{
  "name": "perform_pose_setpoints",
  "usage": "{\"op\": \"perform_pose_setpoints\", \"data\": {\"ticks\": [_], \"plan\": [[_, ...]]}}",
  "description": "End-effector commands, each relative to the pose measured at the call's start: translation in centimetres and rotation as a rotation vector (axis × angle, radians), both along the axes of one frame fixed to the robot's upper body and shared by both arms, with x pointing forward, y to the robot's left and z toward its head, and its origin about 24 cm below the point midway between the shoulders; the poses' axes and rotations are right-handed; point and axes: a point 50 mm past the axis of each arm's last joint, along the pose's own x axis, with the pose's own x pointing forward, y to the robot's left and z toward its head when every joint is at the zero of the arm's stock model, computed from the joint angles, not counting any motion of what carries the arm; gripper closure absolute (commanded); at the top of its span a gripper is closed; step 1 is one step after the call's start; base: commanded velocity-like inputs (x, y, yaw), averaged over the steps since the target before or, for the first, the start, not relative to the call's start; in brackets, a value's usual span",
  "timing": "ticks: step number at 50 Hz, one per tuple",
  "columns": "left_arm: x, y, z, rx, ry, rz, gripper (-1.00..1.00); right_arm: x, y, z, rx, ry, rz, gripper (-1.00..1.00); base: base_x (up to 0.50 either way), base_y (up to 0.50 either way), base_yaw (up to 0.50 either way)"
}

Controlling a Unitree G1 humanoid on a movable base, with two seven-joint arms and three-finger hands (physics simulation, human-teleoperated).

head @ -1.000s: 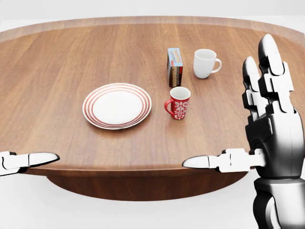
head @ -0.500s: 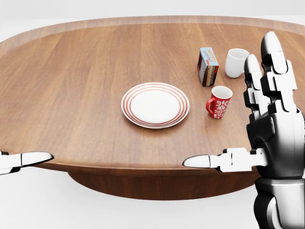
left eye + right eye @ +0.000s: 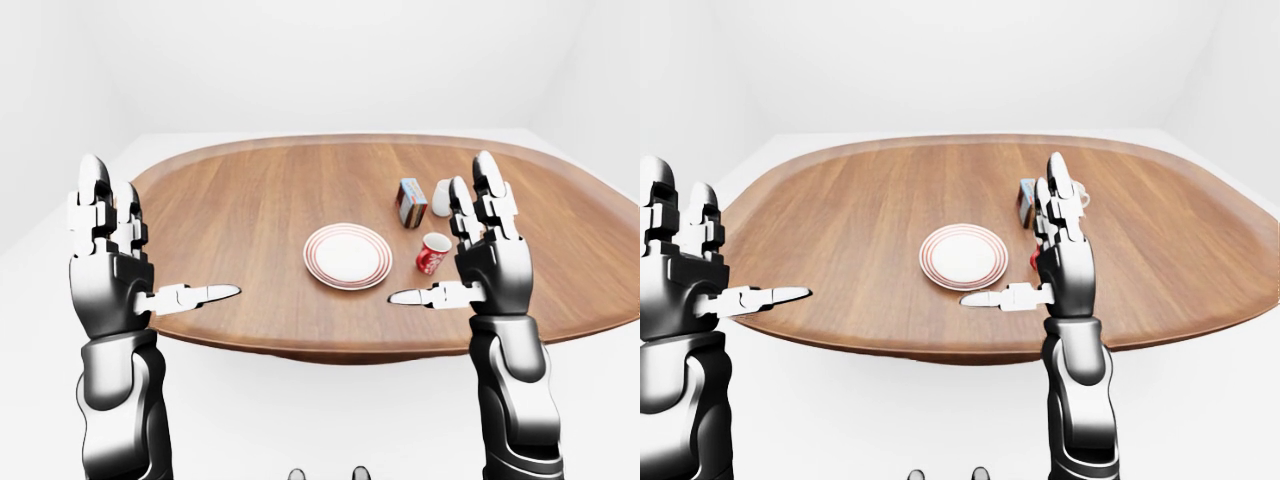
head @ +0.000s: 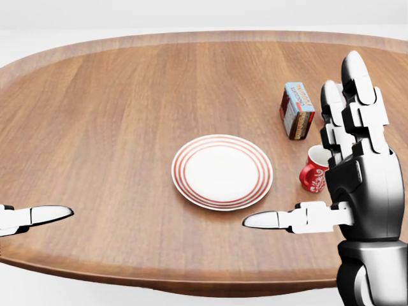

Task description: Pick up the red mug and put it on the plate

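The light is bright and even, and it seems to come from above. The plate (image 4: 222, 171) and the small box (image 4: 297, 110) only drop soft, faint shadows on the brown worktop (image 4: 115, 115). Everything looks sharp with no blur, and the shiny fingers (image 4: 357, 83) show pale glints.

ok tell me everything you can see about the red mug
The red mug is a glossy, ceramic-looking cup with a white pattern on its side, a white inside and a handle on its left in the left-eye view. It stands upright on the wooden table, right of the plate and below the small box. Nothing grips it; the open right hand partly hides it in the head view.
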Motion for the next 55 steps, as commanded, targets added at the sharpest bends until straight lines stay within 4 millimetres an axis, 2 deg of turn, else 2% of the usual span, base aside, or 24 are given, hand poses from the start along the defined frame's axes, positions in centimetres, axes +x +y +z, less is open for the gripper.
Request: {"op": "perform_pose_setpoints", "data": {"ticks": [1, 23, 38, 55], "plan": [[-0.16, -0.11, 0.10, 0.003, -0.006, -0.002, -1.00, 0.16, 0.01, -0.32, 0.004, 0.015, 0.002, -0.98, 0.50, 0.09, 0.00], [-0.10, -0.01, -0.03, 0.009, 0.002, 0.006, -1.00, 0.25, -0.15, -0.25, 0.021, 0.012, -0.003, -0.97, 0.29, 0.05, 0.00], [-0.07, -0.02, 0.20, 0.012, -0.007, 0.005, -1.00, 0.21, 0.01, 0.38, 0.018, -0.016, 0.000, -0.97, 0.21, -0.19, 0.00], [-0.17, -0.07, 0.14, 0.011, -0.006, 0.003, -1.00, 0.39, 0.20, -0.12, 0.002, 0.008, 0.001, -0.97, 0.29, -0.06, 0.00]]}}
